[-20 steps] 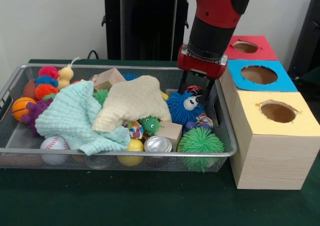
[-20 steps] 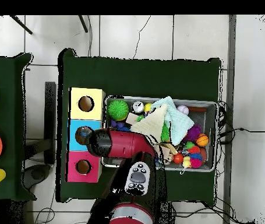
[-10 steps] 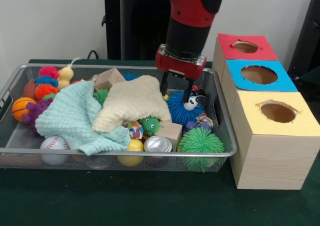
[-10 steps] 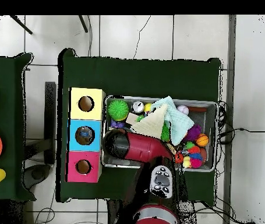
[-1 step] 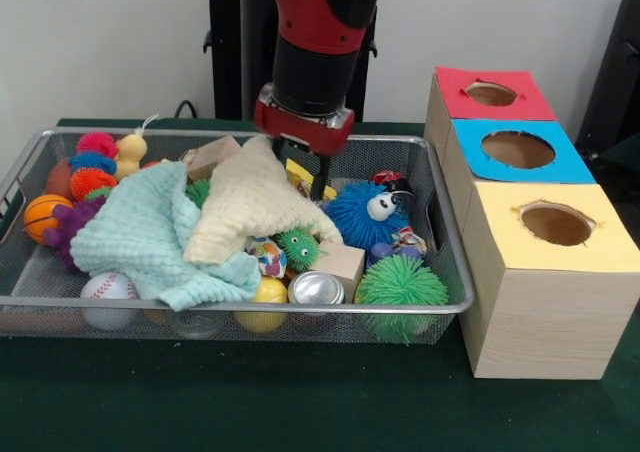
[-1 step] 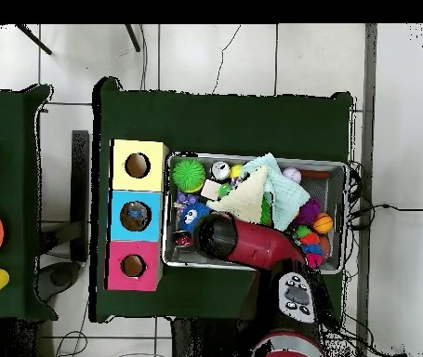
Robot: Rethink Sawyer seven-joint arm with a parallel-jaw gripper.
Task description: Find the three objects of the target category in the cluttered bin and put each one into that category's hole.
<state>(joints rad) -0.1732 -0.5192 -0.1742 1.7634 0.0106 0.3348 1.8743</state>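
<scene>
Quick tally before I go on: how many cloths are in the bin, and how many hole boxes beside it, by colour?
Cloths: 2, mint cloth and cream cloth
Hole boxes: 3, red box, blue box, yellow box
Total: 5

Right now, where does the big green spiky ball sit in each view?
Front view: green spiky ball at the bin's near right corner, beside the yellow-topped box.
Overhead view: ball at the bin's upper left corner.
Shared landmark: yellow-topped box.

Cream cloth (image 5: 258,204), mint cloth (image 5: 145,234)
</scene>
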